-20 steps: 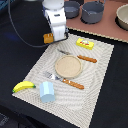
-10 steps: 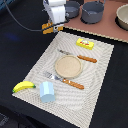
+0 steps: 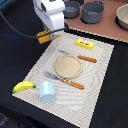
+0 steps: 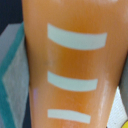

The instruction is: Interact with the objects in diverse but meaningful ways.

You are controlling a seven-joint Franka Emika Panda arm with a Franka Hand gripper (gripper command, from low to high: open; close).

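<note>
My gripper (image 3: 50,33) is shut on the orange-brown bread loaf (image 3: 44,35), over the far corner of the placemat at the exterior view's left. The wrist view is almost filled by the loaf (image 4: 70,65), orange with white stripes. A yellow banana (image 3: 23,86) and a light blue cup (image 3: 46,91) lie at the mat's near left. At the mat's far side is a flat yellow packet (image 3: 85,44). Two dark grey pots (image 3: 92,11) (image 3: 71,8) stand beyond the mat.
A tan plate (image 3: 68,66) sits mid-mat on the striped placemat (image 3: 95,95). An orange-handled fork (image 3: 75,84) and knife (image 3: 87,59) lie beside it. A bowl (image 3: 122,15) is at the far right. A gripper finger's teal edge (image 4: 12,70) shows beside the loaf.
The gripper still holds the loaf. The arm has risen and shifted near the mat's far left corner. Nothing on the mat has moved.
</note>
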